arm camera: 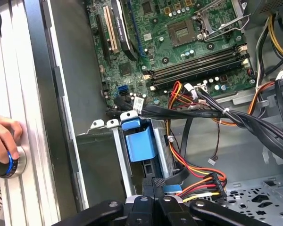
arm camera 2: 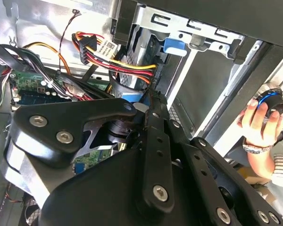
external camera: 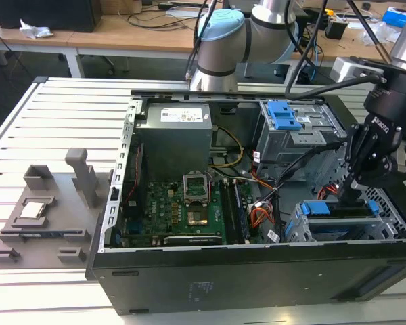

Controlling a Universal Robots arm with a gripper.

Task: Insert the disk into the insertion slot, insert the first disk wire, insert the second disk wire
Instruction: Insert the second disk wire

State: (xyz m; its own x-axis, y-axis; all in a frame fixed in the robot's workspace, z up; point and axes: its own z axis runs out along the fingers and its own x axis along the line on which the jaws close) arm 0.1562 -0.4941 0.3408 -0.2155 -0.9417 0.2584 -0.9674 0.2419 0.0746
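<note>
closest in the exterior view, one gripper [external camera: 355,196] sits pressed together on a dark connector at the rear edge of the single disk [external camera: 342,211], which already lies in the one insertion slot [external camera: 304,227]. beyond, a loose bundle of wires [arm camera: 212,113] crosses the bay; i judge a tilted plug could jam or snag them. one hand [arm camera: 2,141] rests outside the case.

surface: slatted metal table [external camera: 27,128] | on it: open computer case [external camera: 210,288]; grey fixture tray [external camera: 37,217]
</note>
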